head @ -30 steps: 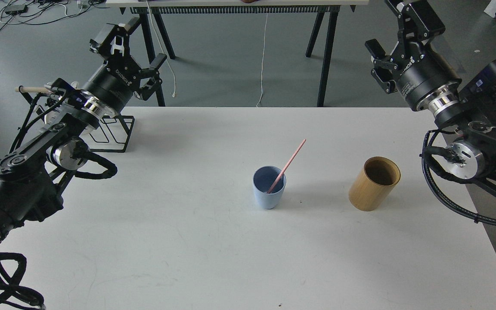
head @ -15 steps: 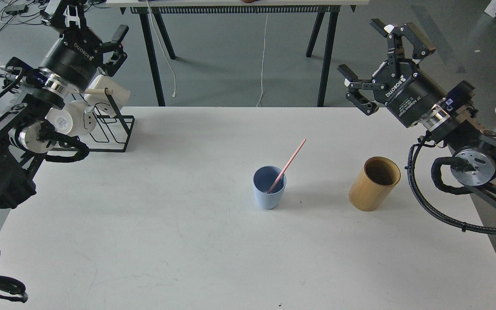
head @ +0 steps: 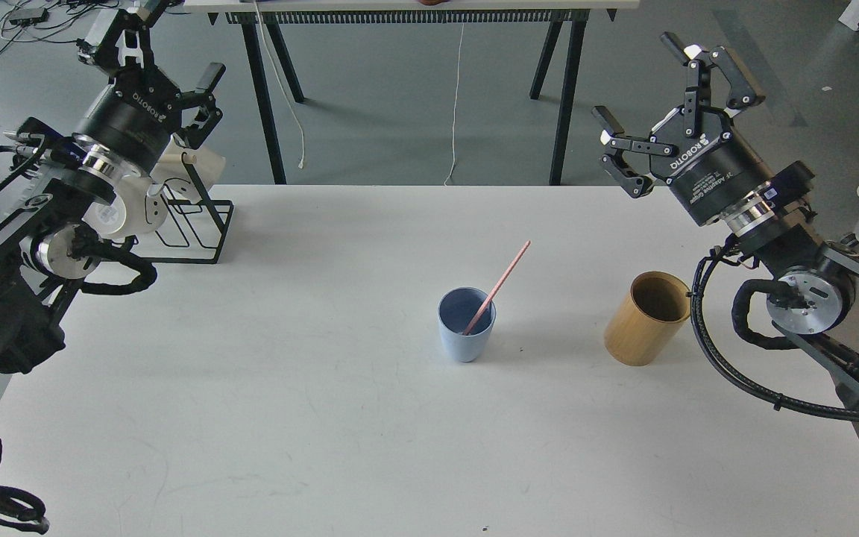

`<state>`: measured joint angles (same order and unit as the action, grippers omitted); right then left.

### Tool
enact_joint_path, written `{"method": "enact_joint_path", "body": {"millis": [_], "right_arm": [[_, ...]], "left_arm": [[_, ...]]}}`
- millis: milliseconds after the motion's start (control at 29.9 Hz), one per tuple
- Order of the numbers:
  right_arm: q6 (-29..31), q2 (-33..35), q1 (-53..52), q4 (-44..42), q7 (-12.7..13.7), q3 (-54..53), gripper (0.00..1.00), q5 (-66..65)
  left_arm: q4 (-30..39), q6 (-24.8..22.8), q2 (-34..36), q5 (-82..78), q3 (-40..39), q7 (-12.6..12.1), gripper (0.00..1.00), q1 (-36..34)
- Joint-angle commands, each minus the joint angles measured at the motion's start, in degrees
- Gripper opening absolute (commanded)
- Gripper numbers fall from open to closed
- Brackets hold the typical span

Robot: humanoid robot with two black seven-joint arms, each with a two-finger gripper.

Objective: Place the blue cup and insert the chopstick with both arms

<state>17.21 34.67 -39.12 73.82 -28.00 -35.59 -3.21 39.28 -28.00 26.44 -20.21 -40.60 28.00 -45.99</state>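
Note:
The blue cup (head: 464,333) stands upright on the white table (head: 325,418), a little right of centre. The pink chopstick (head: 502,276) stands in it, with its lower end inside the cup and its upper end leaning back and to the right over the rim. My left gripper (head: 176,41) is open and empty, raised at the far left above the mug rack. My right gripper (head: 642,82) is open and empty, raised at the far right behind the table's back edge. Both are well away from the cup.
A tan wooden cylinder (head: 646,321) stands open-topped to the right of the cup, close to my right arm's cables. A black wire rack (head: 198,224) with white mugs (head: 131,212) sits at the table's back left. Black trestle legs (head: 565,97) stand behind the table.
Both arms have swung: the left gripper went up and to the left, uncovering the mugs, and the right gripper came down and to the left. The cup and chopstick have not moved.

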Motion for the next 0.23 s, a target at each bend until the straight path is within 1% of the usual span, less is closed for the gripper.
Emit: {"method": "enact_joint_path", "body": {"millis": [0, 201], "right_arm": [[0.19, 0.13, 0.71, 0.09, 0.00, -0.89, 0.99, -0.04], [-0.60, 0.31, 1.50, -0.08, 0.00, -1.33, 0.99, -1.09]], "left_arm": [[0.00, 0.00, -0.08, -0.01, 0.00, 0.00, 0.98, 0.29], [-0.08, 0.00, -0.69, -0.01, 0.00, 0.00, 0.98, 0.29]]}}
